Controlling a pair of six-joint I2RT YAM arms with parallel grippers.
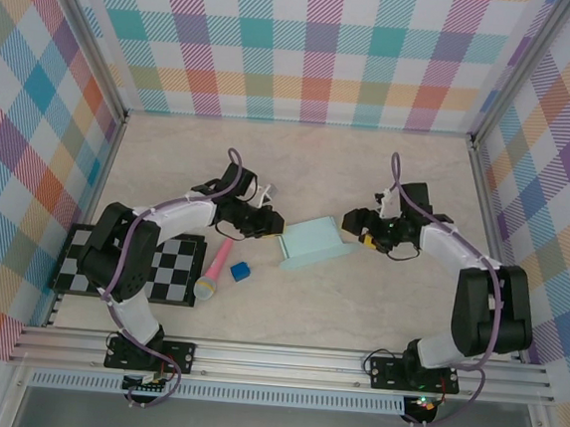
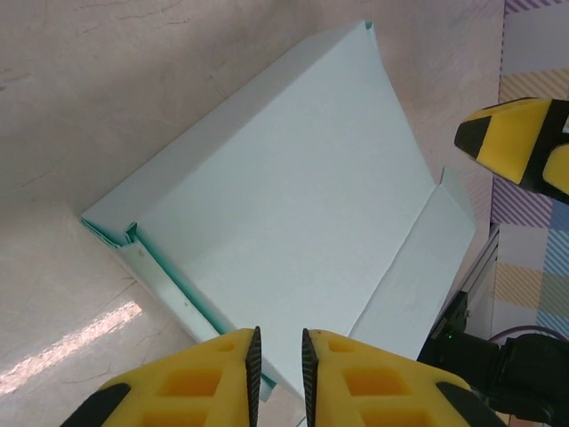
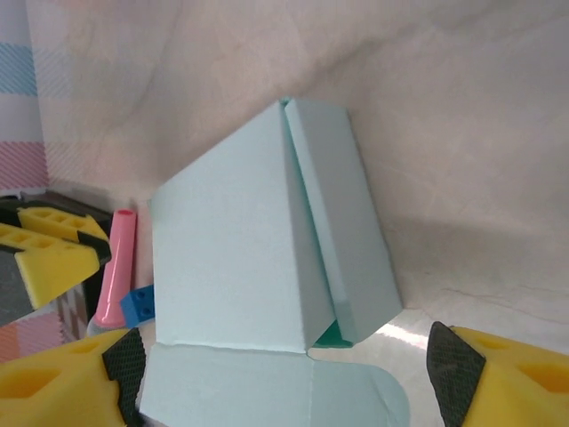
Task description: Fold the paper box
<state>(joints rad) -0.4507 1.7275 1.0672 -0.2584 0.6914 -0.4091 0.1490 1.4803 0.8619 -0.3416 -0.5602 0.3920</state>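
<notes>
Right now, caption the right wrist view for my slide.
Open right gripper flanks the half-folded paper box; pink microphone beyond.

The box (image 1: 314, 242) is thin matt card, smooth, with crisp creases. The table (image 1: 388, 173) has a pale marble-patterned top, smooth, with a faint sheen where light falls. The left gripper (image 2: 278, 345) and right gripper (image 3: 289, 356) have fingers of matt yellow moulded plastic, faced with black ribbed pads (image 3: 453, 365). The pink stick (image 1: 217, 265) and blue cube (image 1: 240, 271) are smooth plastic. The walls (image 1: 310, 46) carry a matt plaid print, possibly cloth. The rail (image 1: 282, 358) is brushed metal.
</notes>
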